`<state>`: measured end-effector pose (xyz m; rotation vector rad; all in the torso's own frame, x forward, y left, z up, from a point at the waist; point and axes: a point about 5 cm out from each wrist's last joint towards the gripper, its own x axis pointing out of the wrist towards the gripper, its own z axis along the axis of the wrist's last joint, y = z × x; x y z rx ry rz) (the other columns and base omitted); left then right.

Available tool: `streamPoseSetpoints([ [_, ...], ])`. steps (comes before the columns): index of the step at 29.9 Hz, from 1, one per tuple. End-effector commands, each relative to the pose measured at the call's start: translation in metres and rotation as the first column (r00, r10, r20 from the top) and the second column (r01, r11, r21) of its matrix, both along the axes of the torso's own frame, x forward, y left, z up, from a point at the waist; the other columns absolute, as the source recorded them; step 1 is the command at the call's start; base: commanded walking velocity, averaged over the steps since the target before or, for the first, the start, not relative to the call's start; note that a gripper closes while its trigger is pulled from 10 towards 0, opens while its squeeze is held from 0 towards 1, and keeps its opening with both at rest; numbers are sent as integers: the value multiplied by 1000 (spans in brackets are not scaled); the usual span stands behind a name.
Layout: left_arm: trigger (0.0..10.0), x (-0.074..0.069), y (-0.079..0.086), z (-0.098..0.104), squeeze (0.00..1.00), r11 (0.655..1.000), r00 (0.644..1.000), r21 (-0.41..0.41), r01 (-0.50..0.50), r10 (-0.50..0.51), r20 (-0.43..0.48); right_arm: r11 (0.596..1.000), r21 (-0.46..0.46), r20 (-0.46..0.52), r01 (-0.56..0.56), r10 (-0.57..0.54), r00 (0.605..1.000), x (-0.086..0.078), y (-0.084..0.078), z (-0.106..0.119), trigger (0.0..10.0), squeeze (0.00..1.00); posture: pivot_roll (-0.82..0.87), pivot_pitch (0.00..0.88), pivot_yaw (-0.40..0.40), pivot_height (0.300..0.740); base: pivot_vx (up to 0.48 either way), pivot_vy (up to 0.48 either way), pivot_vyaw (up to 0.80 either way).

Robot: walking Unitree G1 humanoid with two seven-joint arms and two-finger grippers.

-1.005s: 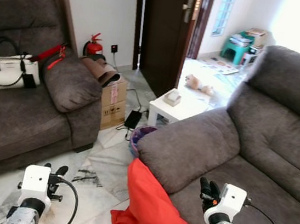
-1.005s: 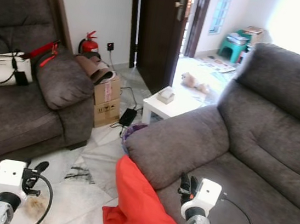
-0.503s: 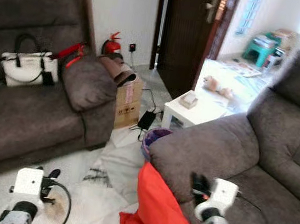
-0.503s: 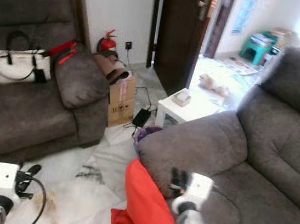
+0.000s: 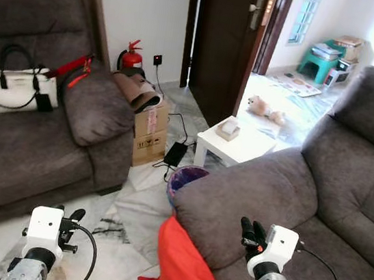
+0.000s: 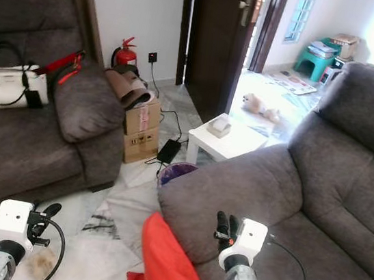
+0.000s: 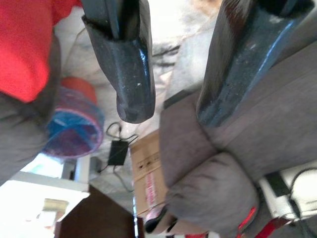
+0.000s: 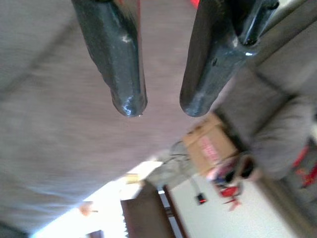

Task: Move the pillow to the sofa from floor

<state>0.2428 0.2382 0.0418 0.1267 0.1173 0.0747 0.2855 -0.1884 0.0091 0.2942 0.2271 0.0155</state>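
The red pillow (image 5: 180, 270) stands on the marble floor, leaning against the armrest (image 5: 249, 190) of the grey sofa (image 5: 344, 202) on my right. The pillow's red edge (image 7: 25, 44) also appears in the left wrist view. My right gripper (image 5: 251, 229) is open and holds nothing; it hovers over the sofa seat just right of the pillow. My left gripper (image 5: 69, 213) is open and holds nothing, high above the floor to the left of the pillow.
A second grey sofa (image 5: 20, 152) at left carries a white handbag (image 5: 16, 86). Ahead are a cardboard box (image 5: 148, 131), a fire extinguisher (image 5: 131, 57), a purple bin (image 5: 185, 178), a small white table (image 5: 235, 143) and a dark open door (image 5: 221, 41).
The camera has swung and the whole scene shifted. The pillow sits lower in the picture and still leans on the armrest. Both grippers stay open and hold nothing.
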Motion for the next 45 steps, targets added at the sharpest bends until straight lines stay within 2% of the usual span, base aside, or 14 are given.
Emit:
streamPoseSetpoints([
  [1,10000,-4,3,0,0,999,1000,32,-1,1,-4,999,15,9,30,-30,999,-1,-2,0,10000,0,137,0,12,740,0,0,0],
  [2,10000,-1,4,7,0,998,1000,56,-3,2,25,999,13,17,52,-53,998,-2,-5,1,10000,0,136,0,13,740,0,0,0],
  [5,10000,2,2,11,0,998,999,62,10,-13,43,997,3,23,75,-75,997,-3,-8,1,10000,0,132,0,14,740,0,0,0],
  [10,10000,2,-9,11,0,995,997,81,58,-61,39,992,-35,13,122,-122,992,-6,-13,0,10000,0,125,0,13,740,0,0,0],
  [12,10000,-1,-13,10,0,994,997,86,69,-72,34,993,-21,26,114,-114,993,-8,-14,1,10000,0,120,0,15,740,0,0,0],
  [17,10000,-5,-13,7,0,993,996,88,81,-83,18,993,-13,6,116,-116,993,-9,-15,-1,10000,0,106,0,21,740,0,0,0],
  [22,10000,-6,-8,8,0,992,997,103,75,-76,10,995,-17,40,98,-97,994,-2,-10,7,10000,0,90,0,36,740,0,0,0],
  [25,10000,-2,0,9,0,995,999,91,44,-46,15,994,-15,42,108,-107,993,0,-8,8,10000,0,85,0,36,721,0,0,0],
  [30,10000,0,-3,8,0,995,998,82,63,-63,2,997,-19,39,71,-70,997,-3,1,4,10000,0,87,0,38,691,0,0,0],
  [36,10000,-1,-5,5,0,996,998,69,59,-59,-6,998,1,42,65,-65,997,-2,3,5,10000,0,90,0,34,691,0,0,0],
  [45,10000,1,-3,6,0,999,1000,44,22,-22,8,999,27,32,45,-46,998,12,14,11,10000,0,114,0,47,687,0,0,0],
])
